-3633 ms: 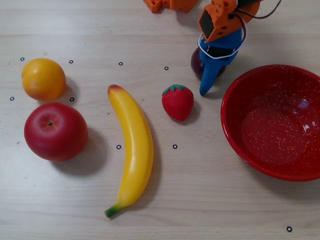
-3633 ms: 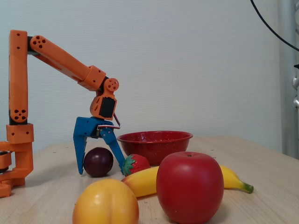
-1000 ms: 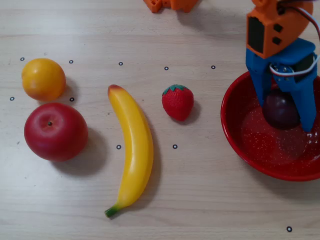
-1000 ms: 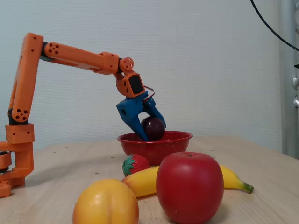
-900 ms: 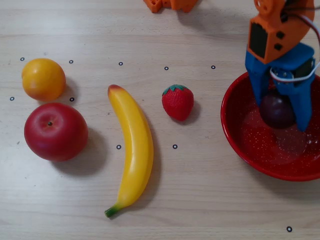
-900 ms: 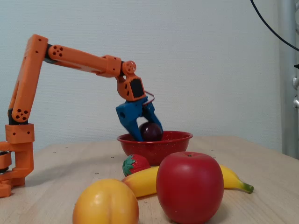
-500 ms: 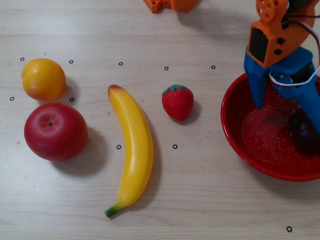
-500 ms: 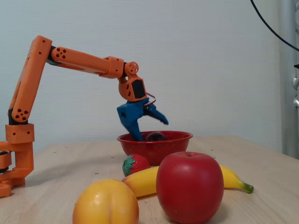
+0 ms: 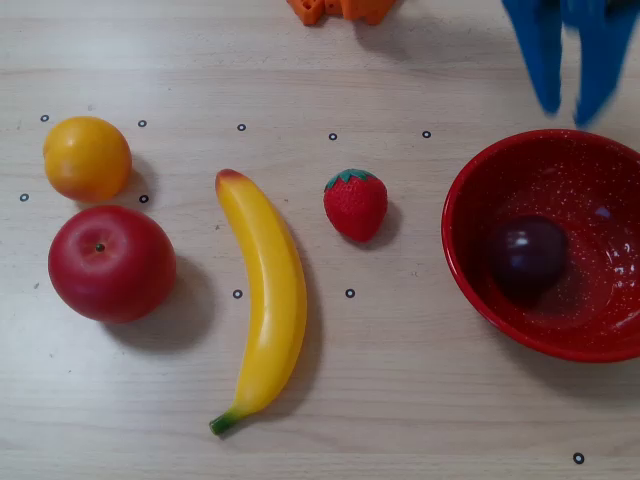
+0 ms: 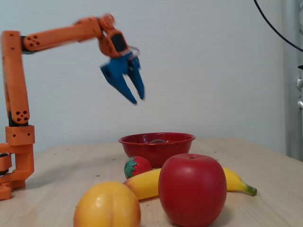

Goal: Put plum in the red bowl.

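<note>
- In the red bowl (image 9: 470,260), which is sitting by the right edge of the table (image 9: 400,400) in the overhead view, the plum (image 9: 527,255) is lying on the bowl's floor, a little left of its middle and clear of the wall.
- In the fixed view we are seeing only the top of the plum (image 10: 157,140) peeking over the bowl's rim (image 10: 156,138).
- We are holding the gripper (image 10: 138,98) high in the air, well above the bowl and empty; its two blue fingers (image 10: 124,81) are standing slightly apart, with a narrow gap between their tips and nothing caught in it. The picture is blurred there, so we are not judging the gap more finely.
- In the overhead view the gripper (image 9: 564,110) is showing only as two blue tips at the table's far edge, just beyond the bowl's far rim.
- The relation that matters now: the plum is lying below the gripper and toward the near edge of the table, out of contact with it. The plum is round, so no long axis is guiding anything.
- We are judging the task done, with only a retreat of the arm left.
- The strawberry (image 9: 356,204), banana (image 9: 262,295), apple (image 9: 111,262) and orange fruit (image 9: 86,158) are lying to the left, well apart from the bowl, so we are expecting nothing in the way.
</note>
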